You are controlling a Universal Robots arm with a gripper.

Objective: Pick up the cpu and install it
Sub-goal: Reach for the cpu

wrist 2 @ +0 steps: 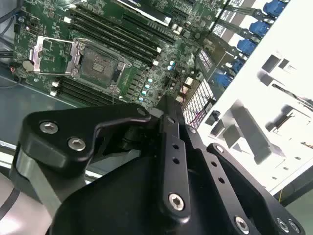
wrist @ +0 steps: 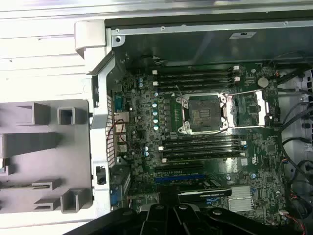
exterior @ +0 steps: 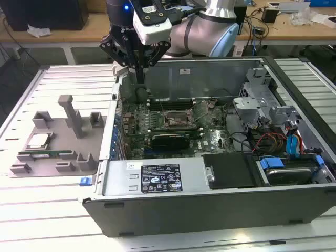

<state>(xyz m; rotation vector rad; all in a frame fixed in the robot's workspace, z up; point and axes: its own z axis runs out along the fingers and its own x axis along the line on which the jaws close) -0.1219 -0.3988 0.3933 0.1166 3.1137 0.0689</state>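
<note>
The cpu (exterior: 38, 140), a small flat square with a silver-grey top, lies in the grey holder (exterior: 60, 137) on the table at the exterior view's left. My gripper (exterior: 140, 80) hangs over the back left corner of the open computer case (exterior: 157, 210), well away from the cpu. Its black fingers (wrist 2: 168, 110) are pressed together with nothing between them. The motherboard's cpu socket (exterior: 181, 119) stands open and empty, with its metal frame (wrist 2: 46, 54) folded back. Both wrist views show the socket (wrist: 204, 112) on the green board below the gripper (wrist: 168, 209).
A long green memory stick (exterior: 44, 155) lies in the holder in front of the cpu, and a grey post (exterior: 71, 113) rises from the holder. Inside the case are a black card (exterior: 170, 139), black memory slots (wrist: 195, 78), drive cages and cables (exterior: 273, 142).
</note>
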